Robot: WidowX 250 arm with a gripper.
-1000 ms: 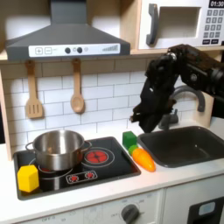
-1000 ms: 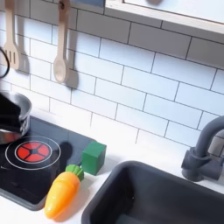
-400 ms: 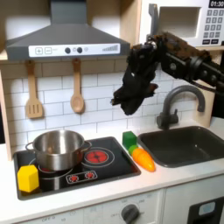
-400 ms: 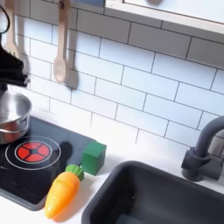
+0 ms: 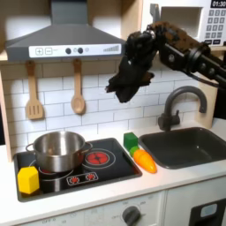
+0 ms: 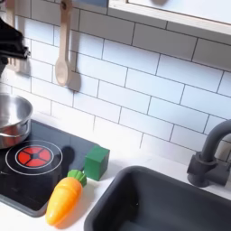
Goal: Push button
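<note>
Two small round dark knobs sit on the grey range hood's front panel, side by side. My black gripper [image 5: 117, 87] hangs in the air below and to the right of the hood in the first exterior view, in front of the white tile wall and above the green block [image 5: 131, 141]. It touches nothing. In the second exterior view the gripper [image 6: 11, 47] shows as a dark shape at the top left, above the pot [image 6: 11, 117]. Its fingers are too dark to tell whether they are apart.
A steel pot [image 5: 56, 150] stands on the black stove [image 5: 99, 168], which has red buttons [image 5: 81, 178] at its front. A yellow block [image 5: 28, 179], a carrot [image 5: 144, 160], the sink [image 5: 187, 146] with its faucet [image 5: 181, 99], hanging wooden utensils [image 5: 78, 95] and a microwave keypad [image 5: 214, 26] surround it.
The arm has swung from over the sink, up and to the first exterior view's left, toward the hood. In the second exterior view the gripper rose above the pot.
</note>
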